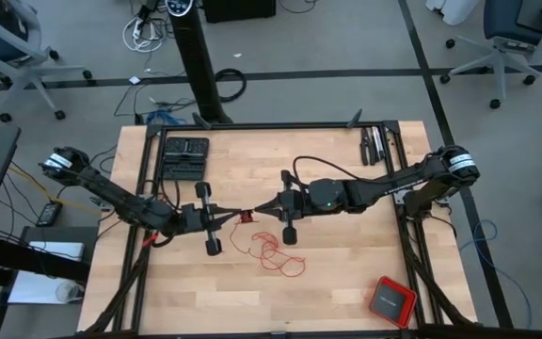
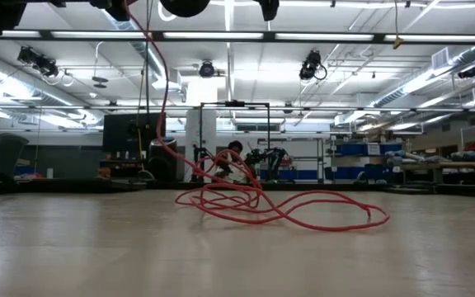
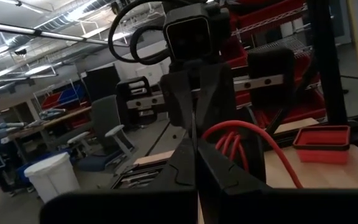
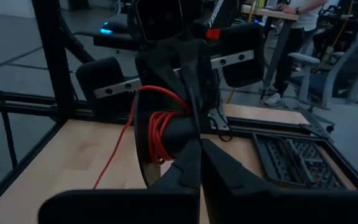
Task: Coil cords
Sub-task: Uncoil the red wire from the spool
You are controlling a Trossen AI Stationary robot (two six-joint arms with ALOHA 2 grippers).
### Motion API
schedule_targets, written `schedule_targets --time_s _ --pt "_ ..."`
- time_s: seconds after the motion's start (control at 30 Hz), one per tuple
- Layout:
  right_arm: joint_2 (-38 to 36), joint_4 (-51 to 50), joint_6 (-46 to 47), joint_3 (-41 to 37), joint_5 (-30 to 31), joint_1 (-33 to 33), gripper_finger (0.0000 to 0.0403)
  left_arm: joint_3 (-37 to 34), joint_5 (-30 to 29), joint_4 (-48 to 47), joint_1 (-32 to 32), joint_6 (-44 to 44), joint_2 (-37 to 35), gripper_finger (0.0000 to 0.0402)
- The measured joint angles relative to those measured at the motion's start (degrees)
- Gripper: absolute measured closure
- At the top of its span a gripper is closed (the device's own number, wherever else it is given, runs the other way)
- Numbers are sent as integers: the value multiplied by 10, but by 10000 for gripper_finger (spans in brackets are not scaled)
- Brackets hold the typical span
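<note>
cord (image 1: 273, 250) lying in loose red loops at 6 o'clock of table (image 1: 346, 273) centre | left gripper (image 1: 236, 217) pinching coiled cord end | right gripper (image 1: 257, 212) pressing together tip-to-tip against it, at centre

Overhead camera looks straight down on the whole table (image 1: 346, 273); a low one sits at tabletop level, facing the room; two wrist cameras face each other closely — all share the red cord (image 2: 254, 206).
</note>
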Motion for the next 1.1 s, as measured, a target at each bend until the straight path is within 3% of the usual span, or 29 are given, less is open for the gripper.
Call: schedule_targets --time_s 0.13,0.47,0.67,0.87,1.1 --pt "0 0 2 0 2 0 402 0 -12 0 0 -10 0 380" --pt "0 -7 5 0 15 1 403 0 -65 -6 0 -26 0 267" --pt "-9 -37 7 0 32 1 403 0 -81 -25 -5 -26 -8 260" --pt "-18 -60 6 0 39 1 403 0 -90 -103 -9 -34 -58 260" --pt "-23 -97 16 0 31 -6 403 14 -92 -234 -10 -128 -139 260"
